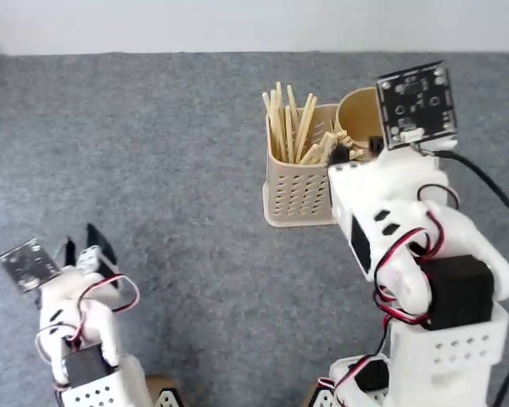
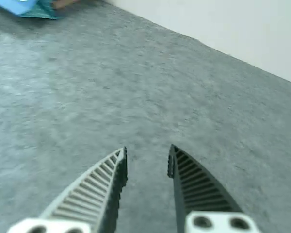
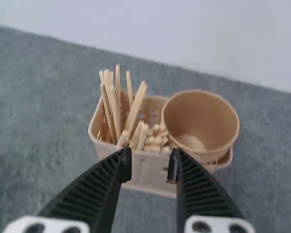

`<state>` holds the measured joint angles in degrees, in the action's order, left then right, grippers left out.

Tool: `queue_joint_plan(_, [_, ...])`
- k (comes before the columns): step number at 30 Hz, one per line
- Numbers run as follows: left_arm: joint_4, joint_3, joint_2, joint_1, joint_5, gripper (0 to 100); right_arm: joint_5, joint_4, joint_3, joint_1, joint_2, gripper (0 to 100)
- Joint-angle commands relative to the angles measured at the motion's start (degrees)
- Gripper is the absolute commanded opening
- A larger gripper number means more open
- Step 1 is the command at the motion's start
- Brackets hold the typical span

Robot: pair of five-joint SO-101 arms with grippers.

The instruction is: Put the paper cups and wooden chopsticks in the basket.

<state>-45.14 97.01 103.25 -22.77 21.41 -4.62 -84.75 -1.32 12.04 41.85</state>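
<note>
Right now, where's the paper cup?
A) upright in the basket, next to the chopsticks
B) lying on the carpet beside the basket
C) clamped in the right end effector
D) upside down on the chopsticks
A: the paper cup stands mouth-up inside the basket beside the chopsticks, and the right end effector is open and empty.

Grey felt table (image 1: pixel 153 170) bearing basket (image 1: pixel 299 199)

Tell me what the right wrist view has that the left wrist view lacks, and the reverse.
Right wrist view: the basket, with wooden chopsticks standing in one side and a paper cup in the other, beyond the open right gripper. Left wrist view: the open left gripper above the grey mat, and a blue object at its far edge. Shared: that mat and a pale wall behind.
</note>
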Motion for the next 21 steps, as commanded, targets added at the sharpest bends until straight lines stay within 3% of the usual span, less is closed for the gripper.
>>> queue_joint_plan(1, [1.58,-0.66,1.14,6.68,-0.7,14,0.62,-5.32,-2.64,-0.75,1.19,13.9])
queue_joint_plan(4, [1.14,-0.66,1.14,11.08,-0.79,14,0.62,-9.19,-1.23,-2.68,1.1,13.9])
queue_joint_plan(14, [-2.55,-0.66,1.14,17.49,-0.79,14,0.18,-6.55,16.7,-13.76,2.24,13.7])
queue_joint_plan(21, [-6.77,-0.66,1.14,19.69,-0.79,14,0.18,2.42,32.7,-13.93,12.88,0.9])
